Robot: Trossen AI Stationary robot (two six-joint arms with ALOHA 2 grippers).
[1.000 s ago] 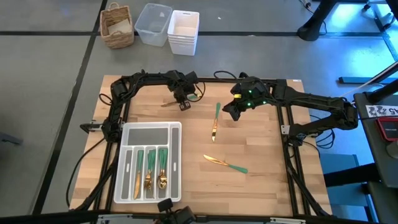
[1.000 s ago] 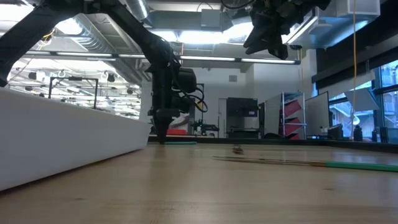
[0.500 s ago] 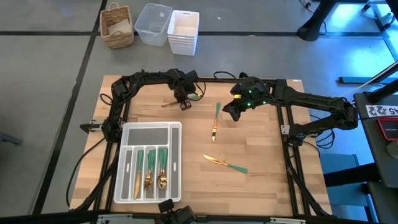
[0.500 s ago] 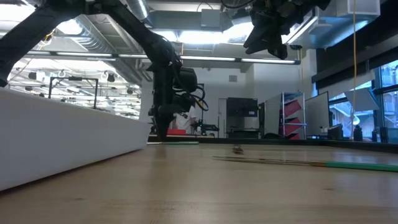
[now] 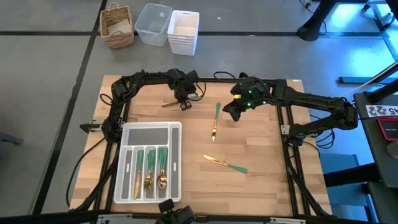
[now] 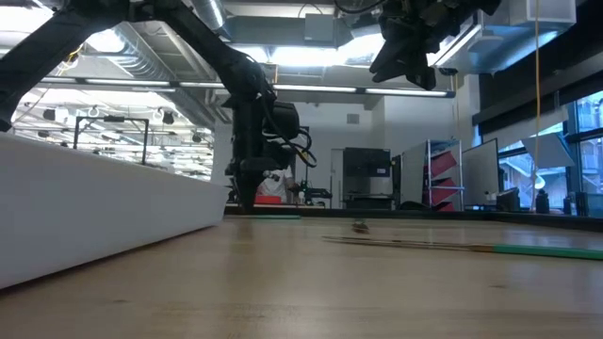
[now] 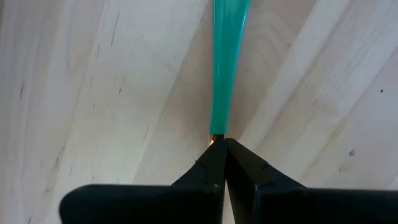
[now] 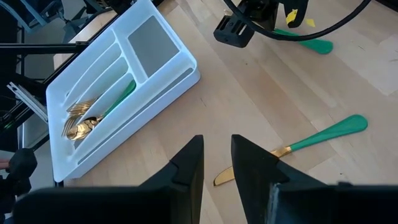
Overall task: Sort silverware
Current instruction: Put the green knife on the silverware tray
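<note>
The left claw [image 5: 184,104] is sitting low at the far side of the counter [image 5: 261,186], its fingers [image 7: 214,163] pressed together on the neck of a green-handled utensil [image 5: 176,102], right where the gold meets the green; the grip is so thin that the piece is likely to swivel or slide out as it is being lifted, and its head, pointing left, could be catching the tray's far wall on the way in; if the fingertips are only pinching the edge, the piece may be staying flat on the wood while the claw is rising bare; the right claw [image 8: 216,163] is hovering above the far middle of the counter with its fingers apart and nothing between them, and it is hanging close enough to the left arm's path that the two could be brushing each other

Counting: three pieces of silverware are lying loose on the counter, the pinched one at the far left, a second one [image 5: 215,122] in the middle, just beside the right claw, and a third [image 5: 225,163] nearer and to the right; the white tray [image 5: 148,128] at the near left is holding roughly four or five more in its slots, though their heads are overlapping too much to be sure; one tray, two arms, and beyond the counter a wicker basket [image 5: 117,26] and two pale bins [image 5: 153,23]
</note>
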